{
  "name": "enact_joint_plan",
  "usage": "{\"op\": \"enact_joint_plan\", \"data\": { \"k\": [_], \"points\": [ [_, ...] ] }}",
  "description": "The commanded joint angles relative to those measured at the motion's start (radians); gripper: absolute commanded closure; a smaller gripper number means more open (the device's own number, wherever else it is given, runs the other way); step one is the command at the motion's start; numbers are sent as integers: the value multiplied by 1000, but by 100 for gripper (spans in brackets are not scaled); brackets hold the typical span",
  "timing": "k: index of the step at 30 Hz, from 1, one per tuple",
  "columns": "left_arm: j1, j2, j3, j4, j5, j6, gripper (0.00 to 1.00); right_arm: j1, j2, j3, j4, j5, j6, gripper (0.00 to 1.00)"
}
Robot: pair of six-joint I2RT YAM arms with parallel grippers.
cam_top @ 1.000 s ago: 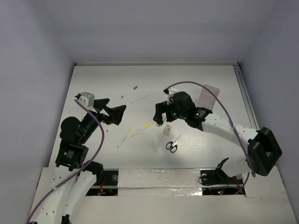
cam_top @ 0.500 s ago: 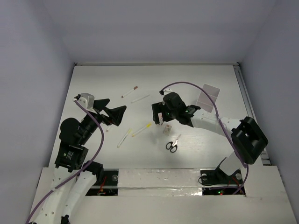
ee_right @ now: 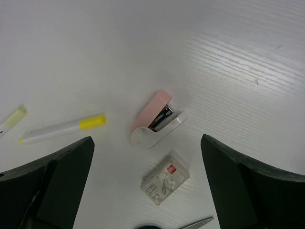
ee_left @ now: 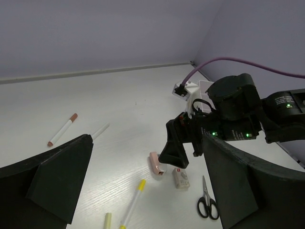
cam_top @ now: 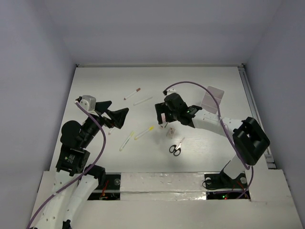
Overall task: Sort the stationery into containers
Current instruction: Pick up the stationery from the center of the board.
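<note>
- Top view: right gripper [cam_top: 163, 122] hovers just beyond the eraser [cam_top: 170, 132]; scissors [cam_top: 175, 148] nearer the bases; tray [cam_top: 211, 98] far right; left gripper [cam_top: 119, 118] near a pen [cam_top: 126, 141].
- Left wrist: left fingers [ee_left: 52, 181] spread wide, empty.
- Right wrist: right fingers [ee_right: 238, 191] spread wide, empty; pink stapler [ee_right: 155, 123] between them.

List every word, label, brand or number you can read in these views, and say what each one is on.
No text can be read in any view.
Whitish block: a small red logo and grey print on its top face, too small and blurred to read.
Pink stapler: no lettering visible.
Yellow-capped pen: no lettering visible.
Scissors: too small to tell.
</note>
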Motion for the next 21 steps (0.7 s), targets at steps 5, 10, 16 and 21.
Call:
{"op": "enact_joint_plan", "data": {
  "k": [5, 10, 16, 21],
  "points": [
    [-5, -18, 0, 39, 5, 13, 1, 10, 103, 80, -28, 41, 49, 0],
    [-14, -18, -1, 40, 5, 13, 1, 10, 158, 86, -8, 16, 80, 3],
    [-14, -19, 1, 40, 7, 14, 1, 10, 206, 96, -2, 12, 96, 7],
    [-14, -19, -1, 42, 10, 14, 1, 10, 232, 91, 33, 7, 113, 18]
  ]
}}
